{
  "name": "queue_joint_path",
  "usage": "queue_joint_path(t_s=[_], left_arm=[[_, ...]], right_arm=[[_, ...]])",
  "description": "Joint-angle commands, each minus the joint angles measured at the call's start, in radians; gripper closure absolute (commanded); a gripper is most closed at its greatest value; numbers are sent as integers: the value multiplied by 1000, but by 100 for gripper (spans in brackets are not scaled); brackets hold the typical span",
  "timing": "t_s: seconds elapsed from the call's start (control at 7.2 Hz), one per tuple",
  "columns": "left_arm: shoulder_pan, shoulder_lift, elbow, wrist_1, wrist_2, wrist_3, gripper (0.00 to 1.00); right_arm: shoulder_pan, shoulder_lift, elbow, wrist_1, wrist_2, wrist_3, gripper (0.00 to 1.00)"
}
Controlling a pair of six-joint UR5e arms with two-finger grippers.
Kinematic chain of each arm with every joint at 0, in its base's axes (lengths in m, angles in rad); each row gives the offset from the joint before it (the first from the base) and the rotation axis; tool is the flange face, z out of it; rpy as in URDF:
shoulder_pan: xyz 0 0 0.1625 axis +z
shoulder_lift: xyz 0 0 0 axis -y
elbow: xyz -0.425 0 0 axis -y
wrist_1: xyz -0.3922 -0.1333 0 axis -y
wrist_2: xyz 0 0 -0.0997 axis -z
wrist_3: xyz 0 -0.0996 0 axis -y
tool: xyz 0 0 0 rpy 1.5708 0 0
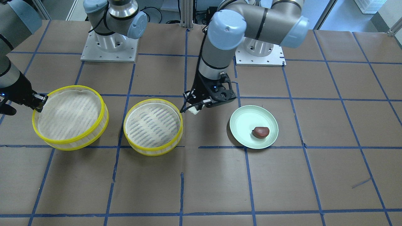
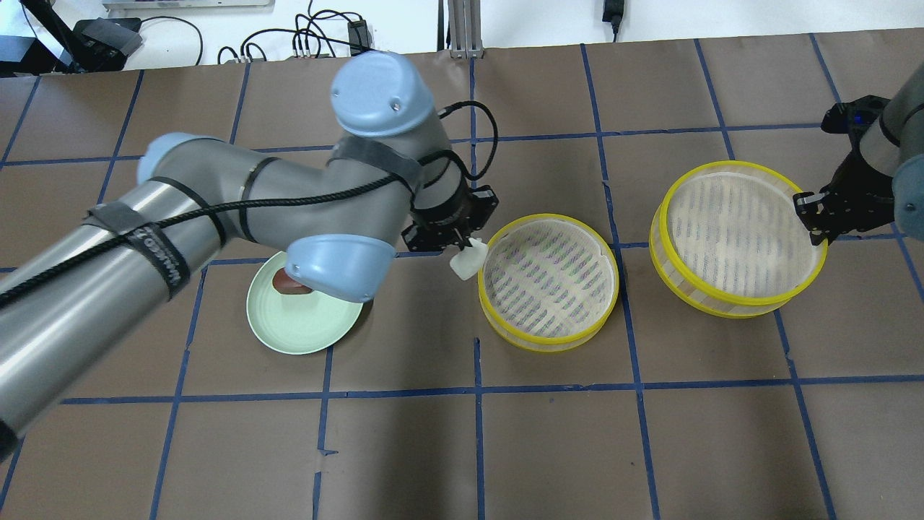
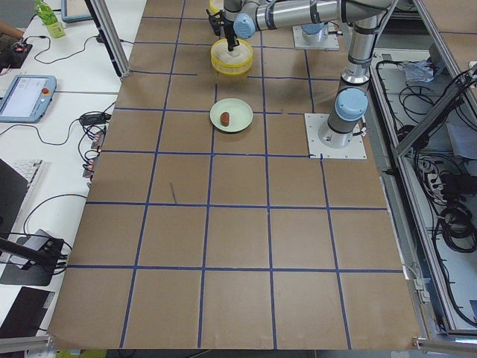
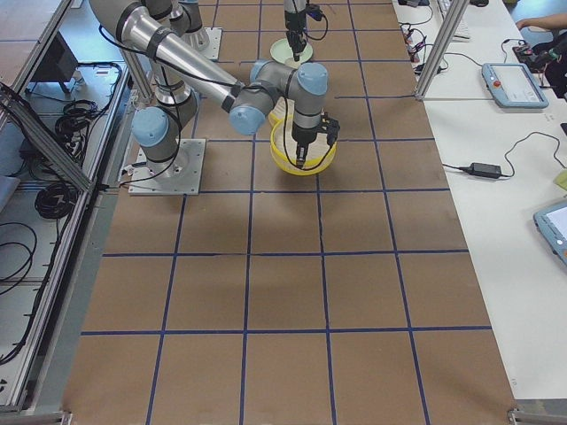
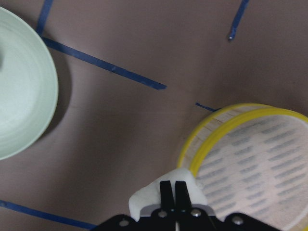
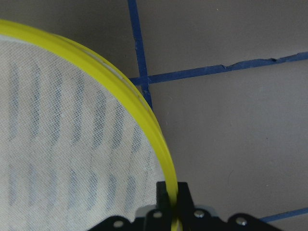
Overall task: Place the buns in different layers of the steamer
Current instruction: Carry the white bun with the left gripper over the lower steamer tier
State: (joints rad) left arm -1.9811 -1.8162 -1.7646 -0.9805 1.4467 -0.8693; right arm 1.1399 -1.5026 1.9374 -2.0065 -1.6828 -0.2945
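front cam / left gripper (image 1: 197, 106): clamped on the white bun (image 1: 196, 110), just beside the middle tray (image 1: 153, 153), on its plate side; the bun is outside the rim.
front cam / right gripper (image 1: 40, 102): pinching the yellow rim of the end tray (image 1: 71, 145) at its outer edge; can't tell if that tray is off the table (image 1: 220, 182).
front cam / plate (image 1: 243, 121): on the far side of the left gripper from the trays; the brown bun (image 1: 260, 132) lies on it, toward the operator-side edge.
overhead / obstruction: the left arm's wrist covers part of the plate and most of the brown bun; only a sliver shows.
overhead / trays: side by side, not touching; a blue tape line runs between them.
left wrist cam: fingers (image 5: 166, 191) nearly together, with the white bun bulging out either side; the middle tray's rim is right next to it and the plate edge is at the frame's left.
right wrist cam: fingers (image 6: 164, 196) straddle the end tray's rim, one inside on the mesh side and one outside.
side cams: grippers too small to judge; a pendant (image 3: 24, 95) and cables sit on the bench beside the table.
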Motion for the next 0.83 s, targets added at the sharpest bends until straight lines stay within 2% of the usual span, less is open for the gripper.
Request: queue_joint_path(t_s=[0.0,0.14,0.28,0.42,0.69], left_arm=[[-71,-109,4,167,-2,-129,99],[-79,-142,2,168,-8,-176,94],[-90,-164,2,166,-6,-171,8],[-91,-160,4,169,-6,-159,0],[-90,-140,5,169,6,-95,0]], right_arm=[[3,-2,2,0,2,2,95],[3,-4,2,2,0,2,97],[3,-4,2,6,0,2,97],[4,-4,3,6,2,2,97],[4,-4,2,6,3,2,97]])
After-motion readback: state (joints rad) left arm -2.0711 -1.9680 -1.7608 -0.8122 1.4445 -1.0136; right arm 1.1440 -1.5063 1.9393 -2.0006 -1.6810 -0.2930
